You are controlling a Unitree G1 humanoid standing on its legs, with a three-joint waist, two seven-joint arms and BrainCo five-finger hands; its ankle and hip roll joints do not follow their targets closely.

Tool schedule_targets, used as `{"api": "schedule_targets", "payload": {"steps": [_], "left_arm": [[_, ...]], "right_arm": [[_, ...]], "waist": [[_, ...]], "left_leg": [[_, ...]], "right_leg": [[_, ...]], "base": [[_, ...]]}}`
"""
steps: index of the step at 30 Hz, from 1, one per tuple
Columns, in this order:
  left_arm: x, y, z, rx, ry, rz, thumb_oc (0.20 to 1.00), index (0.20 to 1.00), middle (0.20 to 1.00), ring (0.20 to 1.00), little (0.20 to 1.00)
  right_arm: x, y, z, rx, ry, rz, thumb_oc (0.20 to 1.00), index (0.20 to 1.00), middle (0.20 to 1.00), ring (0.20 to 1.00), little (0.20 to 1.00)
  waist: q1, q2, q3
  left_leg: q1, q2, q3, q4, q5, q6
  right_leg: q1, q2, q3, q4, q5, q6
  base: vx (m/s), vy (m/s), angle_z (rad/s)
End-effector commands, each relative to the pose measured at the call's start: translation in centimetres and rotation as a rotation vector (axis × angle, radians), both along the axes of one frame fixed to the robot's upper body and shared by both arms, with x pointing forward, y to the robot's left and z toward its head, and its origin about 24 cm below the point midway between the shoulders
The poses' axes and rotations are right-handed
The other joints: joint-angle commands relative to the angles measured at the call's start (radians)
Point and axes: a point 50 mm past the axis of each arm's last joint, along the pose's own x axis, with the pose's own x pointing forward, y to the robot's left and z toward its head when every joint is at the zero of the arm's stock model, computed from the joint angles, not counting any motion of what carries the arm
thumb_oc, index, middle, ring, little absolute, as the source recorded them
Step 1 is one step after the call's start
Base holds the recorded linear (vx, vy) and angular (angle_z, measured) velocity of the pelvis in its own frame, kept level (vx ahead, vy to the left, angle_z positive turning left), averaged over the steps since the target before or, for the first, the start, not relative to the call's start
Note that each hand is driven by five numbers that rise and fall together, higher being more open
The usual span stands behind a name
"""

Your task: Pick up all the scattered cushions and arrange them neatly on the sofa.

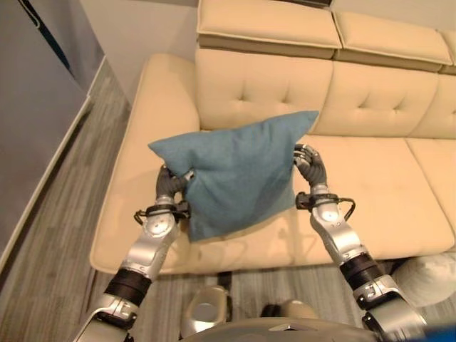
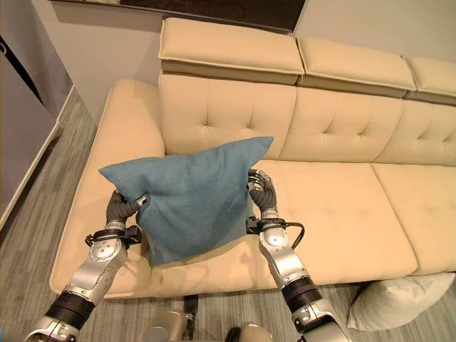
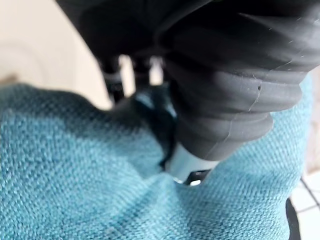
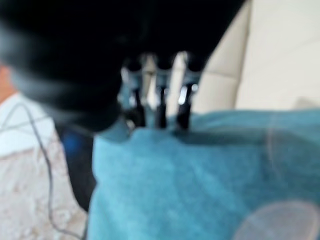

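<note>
The blue cushion [image 1: 239, 174] hides the fingertips of the left hand [image 1: 169, 184] at its 9 o'clock edge and part of the right hand [image 1: 311, 168] at 3 o'clock. The sofa [image 1: 370, 178] runs off at 3 o'clock. A white cushion [image 2: 399, 299] is cut off at 5 o'clock.

1. This is a living room in a home.
2. A big cream sofa [image 2: 335, 214] fills most of the room. It has soft seats, a buttoned back and fat pads on top.
3. A blue cushion [image 2: 192, 196] is over the sofa seat, and a white cushion [image 2: 399, 303] lies on the floor near the sofa's front.
4. The floor [image 1: 50, 263] is grey wood planks, like in a house.
5. A plain light wall [image 2: 92, 57] stands behind the sofa.
</note>
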Motion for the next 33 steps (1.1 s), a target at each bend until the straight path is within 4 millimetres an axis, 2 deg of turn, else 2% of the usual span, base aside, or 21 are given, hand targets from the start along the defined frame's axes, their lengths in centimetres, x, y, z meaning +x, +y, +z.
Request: {"api": "schedule_targets", "payload": {"steps": [1,2,3,6,9,11,15,16,21,24,30,33], "left_arm": [[1.9,-4.6,5.9,-0.05,-0.301,-0.168,0.2,0.2,0.2,0.2,0.2],[2.0,-5.0,6.1,-0.054,-0.308,-0.184,0.2,0.2,0.2,0.2,0.2],[2.2,-5.3,6.1,-0.043,-0.313,-0.195,0.2,0.2,0.2,0.2,0.2],[2.1,-6.0,6.3,-0.095,-0.321,-0.199,0.2,0.2,0.2,0.2,0.2],[2.3,-6.0,6.5,-0.105,-0.329,-0.193,0.2,0.2,0.2,0.2,0.2],[2.6,-6.2,7.6,-0.102,-0.368,-0.192,0.2,0.2,0.2,0.2,0.2],[3.3,-6.7,9.1,-0.104,-0.419,-0.195,0.2,0.2,0.2,0.2,0.2],[3.9,-7.0,10.1,-0.104,-0.451,-0.184,0.2,0.2,0.2,0.2,0.2],[5.4,-7.1,12.8,-0.072,-0.53,-0.156,0.2,0.2,0.2,0.2,0.2],[6.6,-7.0,15.2,-0.038,-0.595,-0.134,0.2,0.2,0.2,0.2,0.2],[8.0,-7.1,19.9,0.026,-0.709,-0.11,0.2,0.2,0.2,0.2,0.2],[8.3,-7.2,22.0,0.042,-0.761,-0.11,0.2,0.2,0.2,0.2,0.2]], "right_arm": [[0.9,1.1,4.7,0.003,-0.233,0.054,0.2,0.2,0.2,0.2,0.2],[0.9,0.9,4.8,0.007,-0.234,0.054,0.2,0.2,0.2,0.2,0.2],[0.9,0.8,4.7,0.019,-0.233,0.045,0.2,0.2,0.2,0.2,0.2],[0.6,-0.1,4.4,0.003,-0.227,0.025,0.2,0.2,0.2,0.2,0.2],[0.6,-0.4,4.4,-0.001,-0.228,0.017,0.2,0.2,0.2,0.2,0.2],[0.6,-0.5,5.1,-0.012,-0.259,0.012,0.2,0.2,0.2,0.2,0.2],[0.8,-0.2,6.4,-0.014,-0.311,0.01,0.2,0.2,0.2,0.2,0.2],[1.2,0.6,7.6,-0.014,-0.356,0.023,0.2,0.2,0.2,0.2,0.2],[2.2,2.4,11.1,-0.016,-0.473,0.058,0.2,0.2,0.2,0.2,0.2],[3.1,3.5,14.3,-0.021,-0.575,0.067,0.2,0.2,0.2,0.2,0.2],[4.0,4.3,19.4,-0.033,-0.713,0.048,0.2,0.2,0.2,0.2,0.2],[4.3,4.4,21.3,-0.041,-0.76,0.034,0.2,0.2,0.2,0.2,0.2]], "waist": [[0.0,0.043,-0.044],[-0.005,0.036,-0.042],[-0.008,0.029,-0.04],[-0.02,0.027,-0.046],[-0.028,0.033,-0.05],[-0.04,0.044,-0.055],[-0.054,0.055,-0.048],[-0.061,0.06,-0.036],[-0.071,0.064,-0.006],[-0.075,0.059,0.003],[-0.079,0.052,0.017],[-0.078,0.048,0.025]], "left_leg": [[-0.006,0.02,-0.169,0.025,-0.085,-0.041],[-0.004,0.007,-0.177,0.034,-0.093,-0.046],[-0.004,-0.001,-0.186,0.05,-0.115,-0.057],[-0.02,0.002,-0.205,0.081,-0.133,-0.095],[-0.022,0.017,-0.203,0.071,-0.125,-0.107],[-0.027,0.039,-0.194,0.027,-0.1,-0.119],[-0.05,0.047,-0.187,0.011,-0.085,-0.124],[-0.069,0.049,-0.179,0.013,-0.083,-0.125],[-0.141,0.054,-0.149,0.044,-0.078,-0.129],[-0.19,0.059,-0.13,0.063,-0.074,-0.129],[-0.242,0.063,-0.119,0.078,-0.065,-0.132],[-0.251,0.063,-0.117,0.077,-0.062,-0.134]], "right_leg": [[0.013,0.034,0.014,-0.346,0.122,-0.067],[0.022,0.027,0.024,-0.382,0.137,-0.064],[0.032,0.009,-0.011,-0.414,0.165,-0.059],[0.06,0.009,-0.083,-0.464,0.173,-0.07],[0.075,0.016,-0.104,-0.483,0.17,-0.076],[0.081,0.026,-0.119,-0.521,0.166,-0.084],[0.059,0.027,-0.121,-0.524,0.164,-0.09],[0.038,0.028,-0.118,-0.518,0.164,-0.094],[-0.032,0.024,-0.11,-0.499,0.175,-0.096],[-0.081,0.024,-0.101,-0.49,0.19,-0.093],[-0.132,0.018,-0.094,-0.48,0.204,-0.087],[-0.146,0.016,-0.096,-0.477,0.206,-0.085]], "base": [[0.19,-0.027,0.49],[0.23,-0.09,0.65],[0.22,-0.136,0.59],[0.23,-0.184,0.49],[0.08,-0.07,0.49],[0.09,-0.083,0.22],[-0.01,-0.01,0.01],[-0.05,-0.003,-0.06],[-0.07,0.008,-0.16],[-0.07,0.019,-0.35],[-0.02,0.009,-0.17],[0.01,-0.002,-0.01]]}}
